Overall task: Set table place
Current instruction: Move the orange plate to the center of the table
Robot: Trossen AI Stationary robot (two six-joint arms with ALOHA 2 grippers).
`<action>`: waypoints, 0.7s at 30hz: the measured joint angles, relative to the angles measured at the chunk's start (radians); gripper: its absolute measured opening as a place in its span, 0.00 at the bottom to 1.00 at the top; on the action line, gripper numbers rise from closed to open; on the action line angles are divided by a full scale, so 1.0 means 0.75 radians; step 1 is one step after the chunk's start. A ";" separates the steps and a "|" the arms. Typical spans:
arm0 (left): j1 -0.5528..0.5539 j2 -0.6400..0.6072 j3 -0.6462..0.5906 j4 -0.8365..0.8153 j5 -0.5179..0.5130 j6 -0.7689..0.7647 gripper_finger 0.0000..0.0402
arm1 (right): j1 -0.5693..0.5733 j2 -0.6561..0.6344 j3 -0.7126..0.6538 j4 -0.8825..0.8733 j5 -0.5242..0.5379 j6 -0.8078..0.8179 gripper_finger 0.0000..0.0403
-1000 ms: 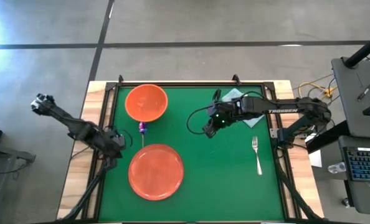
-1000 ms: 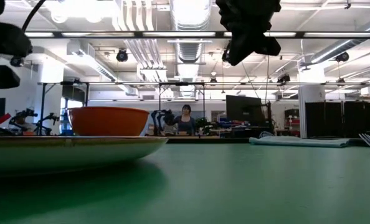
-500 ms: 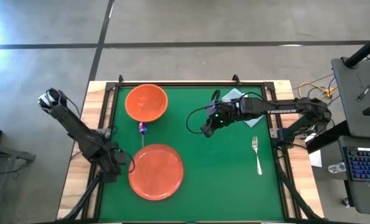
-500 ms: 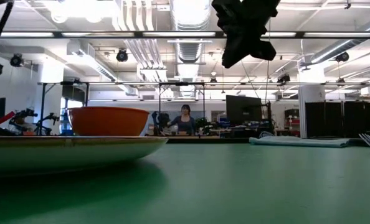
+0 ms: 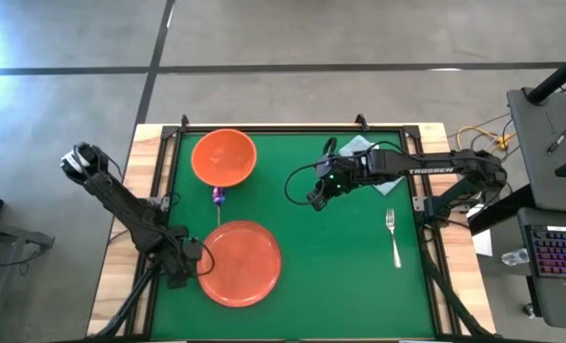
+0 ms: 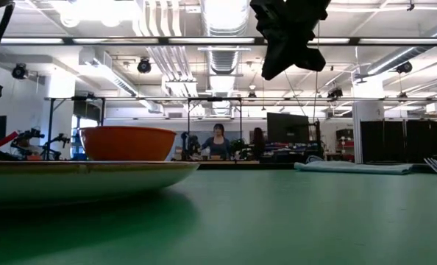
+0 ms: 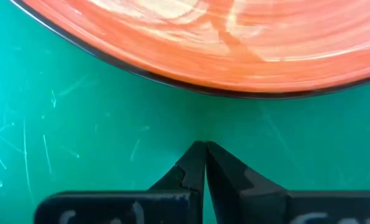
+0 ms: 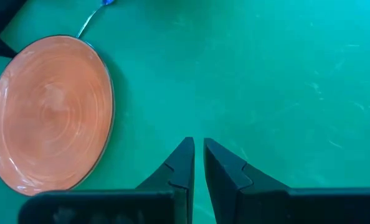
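Note:
The flat orange plate (image 5: 239, 263) lies on the green table (image 5: 350, 276) at the near left and also shows in the right wrist view (image 8: 48, 112). The orange bowl (image 5: 224, 157) stands behind it. The purple-ended spoon (image 5: 217, 198) lies between them. The silver fork (image 5: 393, 236) lies at the right. My left gripper (image 5: 183, 262) is shut and low, just left of the plate's rim (image 7: 203, 87), with a strip of table between them. My right gripper (image 5: 316, 198) hangs above the table's middle (image 6: 288, 37), all but shut and empty.
A pale blue-green folded cloth (image 5: 354, 146) lies at the far right under my right arm and also shows in the low view (image 6: 354, 168). Bare green table lies between the plate and the fork. A person stands far off in the room behind the table (image 6: 218, 140).
My left gripper has gone from the table's left edge toward the near edge and down, ending beside the plate's left rim. The plate, bowl, spoon and fork have stayed where they were.

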 joint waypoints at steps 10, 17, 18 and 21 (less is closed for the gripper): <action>0.016 0.023 0.051 0.117 -0.046 0.108 0.00 | 0.000 0.000 0.000 -0.002 -0.001 -0.024 0.07; 0.102 0.058 0.064 0.215 -0.085 0.191 0.00 | 0.003 0.000 0.000 -0.009 -0.001 -0.025 0.07; 0.118 0.063 0.063 0.254 -0.104 0.213 0.00 | 0.003 0.000 0.000 -0.009 -0.003 -0.025 0.07; 0.180 0.092 0.062 0.409 -0.213 0.290 0.00 | 0.003 0.000 0.000 -0.009 -0.011 -0.025 0.07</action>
